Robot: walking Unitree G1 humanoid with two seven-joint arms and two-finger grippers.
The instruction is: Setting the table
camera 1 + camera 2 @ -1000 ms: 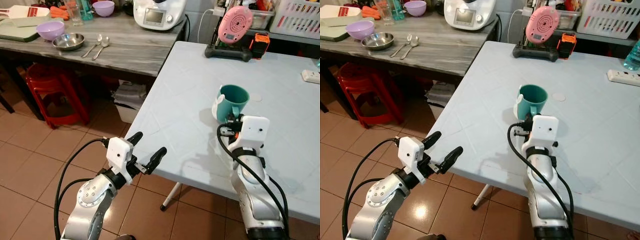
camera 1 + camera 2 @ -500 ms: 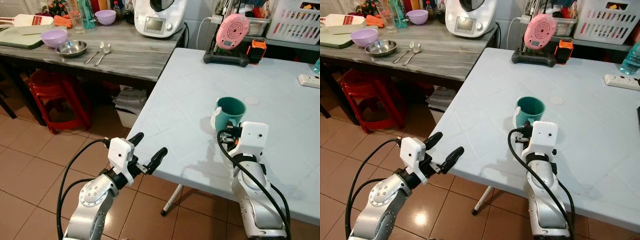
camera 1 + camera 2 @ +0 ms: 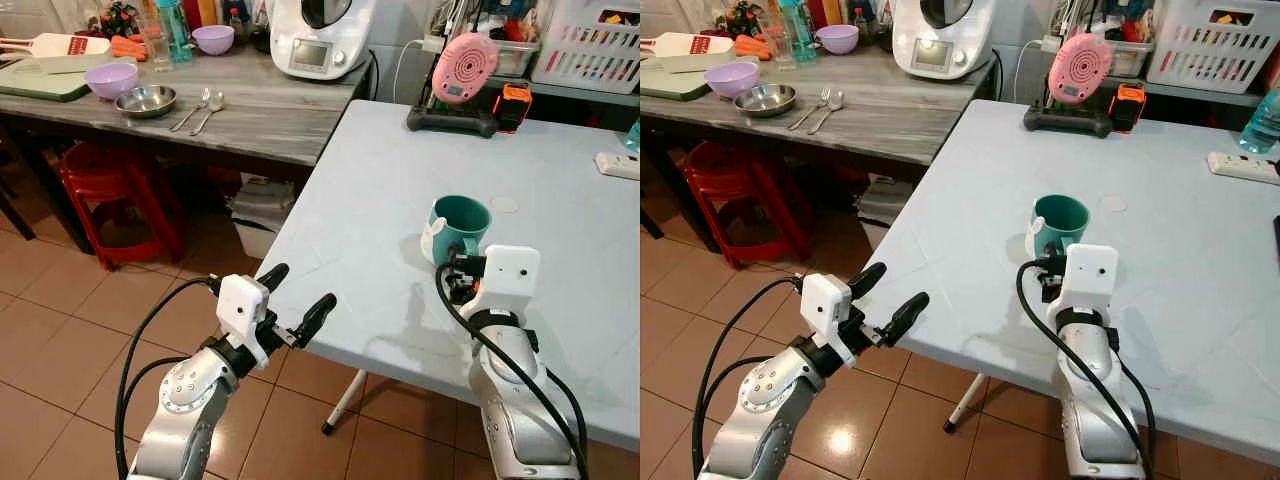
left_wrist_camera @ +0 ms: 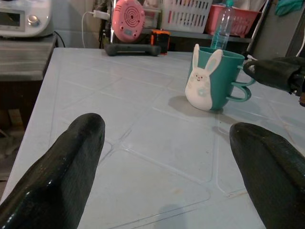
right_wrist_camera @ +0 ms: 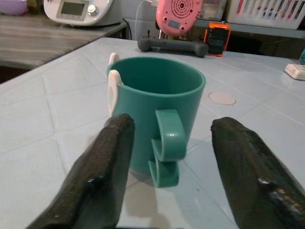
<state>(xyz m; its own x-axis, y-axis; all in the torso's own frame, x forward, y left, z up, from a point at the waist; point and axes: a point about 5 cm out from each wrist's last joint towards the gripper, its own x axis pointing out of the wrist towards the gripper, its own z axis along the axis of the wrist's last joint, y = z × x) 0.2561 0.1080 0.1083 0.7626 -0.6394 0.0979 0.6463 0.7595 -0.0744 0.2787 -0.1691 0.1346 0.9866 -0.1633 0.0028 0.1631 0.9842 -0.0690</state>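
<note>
Change from a second ago: the whole head view has shifted, so the camera moved; the right end effector [image 5: 164, 191], then close up against the mug, now sits a little back from it, with the mug standing free on the worktop.
Mug: a teal mug [image 3: 461, 226] with a white rabbit figure on its side, upright on the pale blue worktop [image 3: 380, 200], near the robot's edge of it.
Mug and right end effector: the mug stands just ahead of the open fingers [image 5: 102, 171], its handle turned toward the wrist camera and lined up with the gap between them; the fingers do not touch it.
Left end effector: the left end effector [image 3: 300, 296] hovers at the near corner of the worktop, fingers [image 4: 62, 167] spread wide, gripping nothing; the mug is well apart from it, across the surface to its right.
Grey worktop: a second, grey worktop [image 3: 250, 100] to the left carries a purple bowl [image 3: 111, 79], a steel bowl [image 3: 146, 100] and a fork and a spoon.
Back of pale worktop: a pink round device [image 3: 464, 66] on a black stand.
</note>
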